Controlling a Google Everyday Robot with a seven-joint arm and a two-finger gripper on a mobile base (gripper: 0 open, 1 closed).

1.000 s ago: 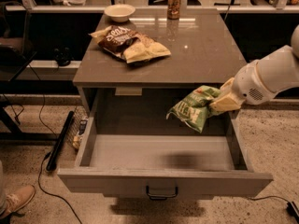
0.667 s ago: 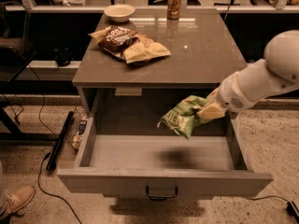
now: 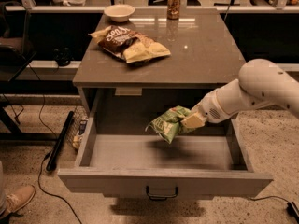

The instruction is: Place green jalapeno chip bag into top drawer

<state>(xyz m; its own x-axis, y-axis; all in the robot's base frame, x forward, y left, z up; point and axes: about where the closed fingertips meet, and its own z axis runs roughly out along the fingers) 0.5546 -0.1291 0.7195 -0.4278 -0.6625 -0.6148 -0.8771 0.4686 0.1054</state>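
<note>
Progress, as I judge it: pickup done, my claw (image 3: 189, 122) hangs over the open top drawer (image 3: 140, 154); release is under way. Claw is opening on one end of the green jalapeno chip bag (image 3: 166, 125), which dangles above the drawer floor, touching nothing else. Drawer stands pulled well out beneath the bench (image 3: 201, 50), where a dark brown and yellow bag (image 3: 144, 53) lies.

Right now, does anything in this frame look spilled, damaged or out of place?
Nothing stands out. The gripper is releasing the crumpled green bag over the open drawer. On the table the bowl and can stand upright; nothing is spilled.
</note>
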